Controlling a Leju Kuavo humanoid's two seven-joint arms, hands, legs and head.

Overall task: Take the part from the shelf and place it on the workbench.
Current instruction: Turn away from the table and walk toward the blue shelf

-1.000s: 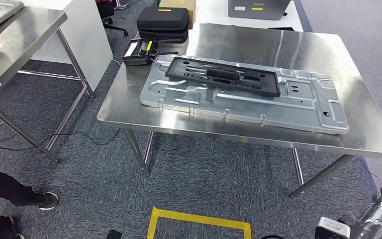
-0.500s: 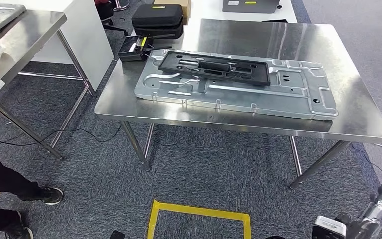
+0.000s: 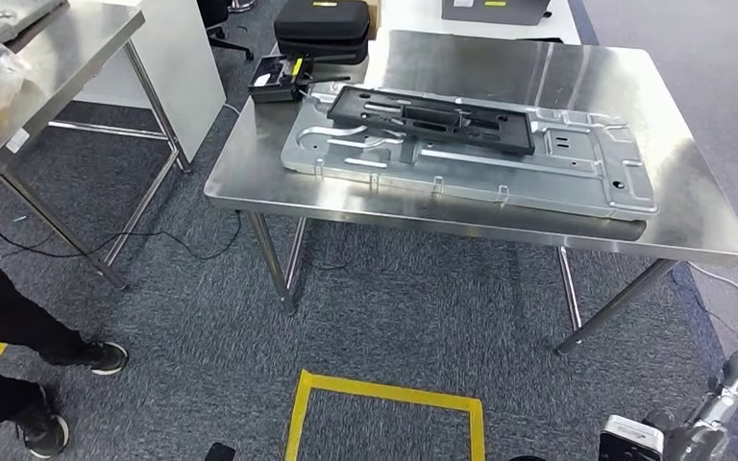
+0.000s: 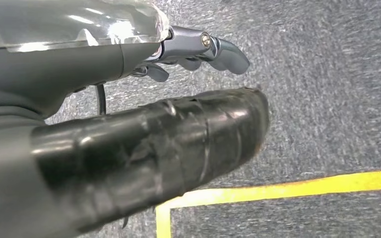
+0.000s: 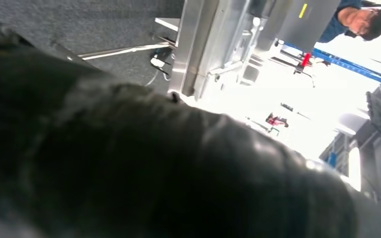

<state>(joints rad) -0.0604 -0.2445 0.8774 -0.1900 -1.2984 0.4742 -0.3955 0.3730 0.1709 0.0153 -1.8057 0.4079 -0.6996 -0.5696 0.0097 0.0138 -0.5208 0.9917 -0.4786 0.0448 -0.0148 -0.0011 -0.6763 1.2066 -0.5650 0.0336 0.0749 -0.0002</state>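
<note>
A long black plastic frame (image 3: pixel 432 117) lies on a large silver stamped metal plate (image 3: pixel 577 168). The plate lies flat on the steel workbench (image 3: pixel 557 72) ahead of me. Both hands are low and far from the bench. My left hand (image 4: pixel 144 144) hangs over the grey carpet with its thick taped thumb stretched out, its fingers (image 4: pixel 213 45) apart from it, and nothing in it. My right hand (image 3: pixel 721 403) shows at the lower right corner in the head view. In the right wrist view the right hand (image 5: pixel 129 163) is a dark blur, so its fingers cannot be made out.
A black case (image 3: pixel 323 19) and a small black device (image 3: pixel 277 77) sit at the bench's far left corner. A second steel table (image 3: pixel 67 48) stands to the left beside a white cabinet (image 3: pixel 178 58). A person's legs (image 3: pixel 10 327) are at the left edge. Yellow tape (image 3: pixel 384 403) marks the carpet.
The whole picture has shifted, so the camera has moved; the bench now sits slightly higher and further right. The person's legs at the left have stepped further into view.
</note>
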